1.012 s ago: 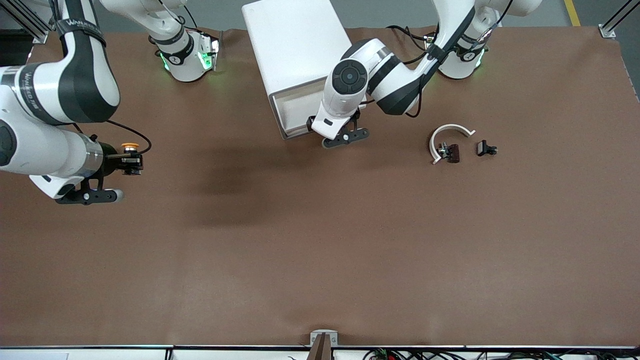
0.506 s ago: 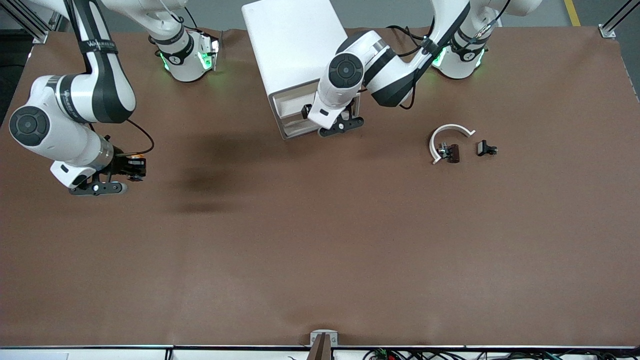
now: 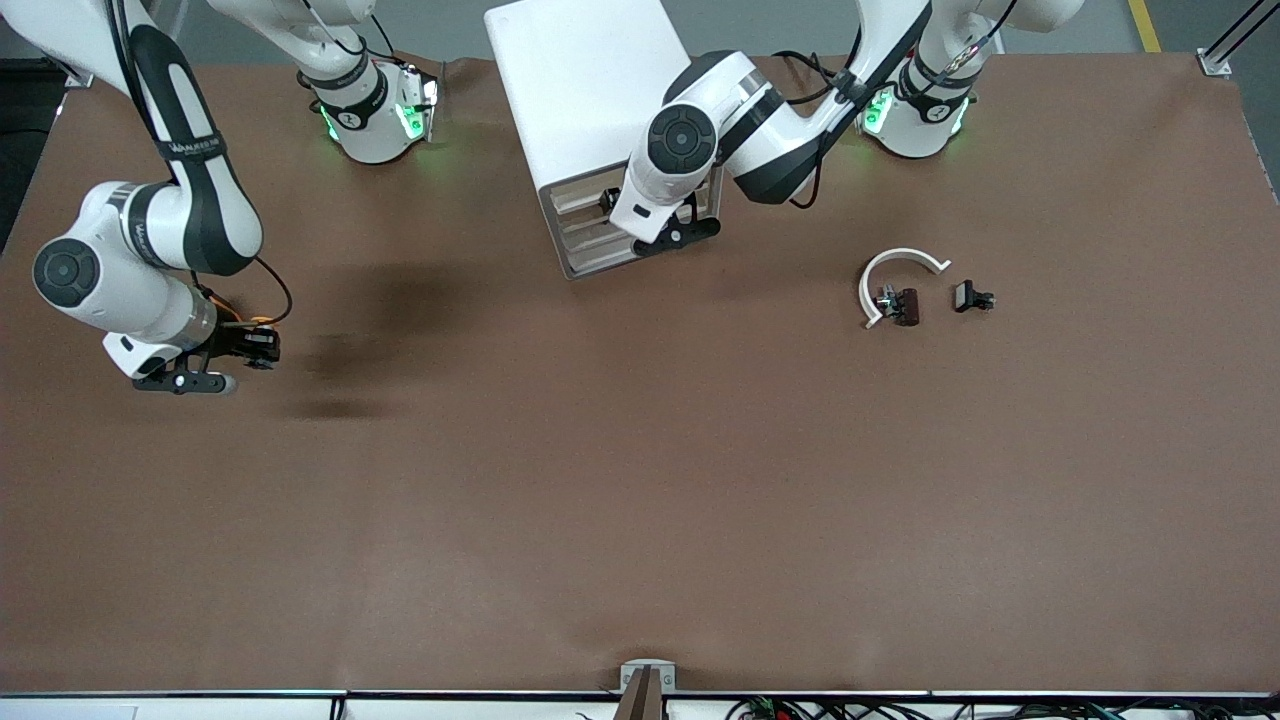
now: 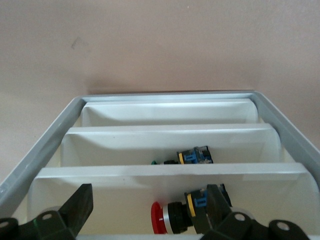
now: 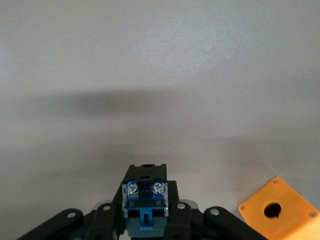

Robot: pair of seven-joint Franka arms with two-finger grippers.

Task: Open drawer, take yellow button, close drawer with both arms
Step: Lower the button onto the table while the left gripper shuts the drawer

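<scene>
The right gripper (image 3: 262,345) hangs low over the brown table (image 3: 640,500) near the edge at the right arm's end, and it pinches the button (image 3: 262,322) between its fingers. In the front view only a small orange spot of the button shows beside the black fingers. The right wrist view shows more: the blue and dark body of the button (image 5: 144,202) with two small screws sits squeezed between the fingers (image 5: 112,220), and an orange block with a hole (image 5: 278,209) lies on the table near the gripper. This block does not show in the front view, where the arm covers it.

The left gripper (image 3: 640,215) is at the front of the white cabinet (image 3: 590,110), which stands at the table edge where the robots' bases are, about the middle of that edge. In the front view the wrist hides most of its fingers. The left wrist view shows them spread wide, one finger (image 4: 75,210) at each side, in front of the drawer (image 4: 170,175). The same view looks into the stacked trays: a red-capped button (image 4: 187,212) lies in the nearest one and a blue switch part (image 4: 192,156) in the tray below it.

Toward the left arm's end of the table lie a white arc piece (image 3: 893,278), with a dark clip (image 3: 903,305) just beside it, and a small black clip (image 3: 970,297) near them
</scene>
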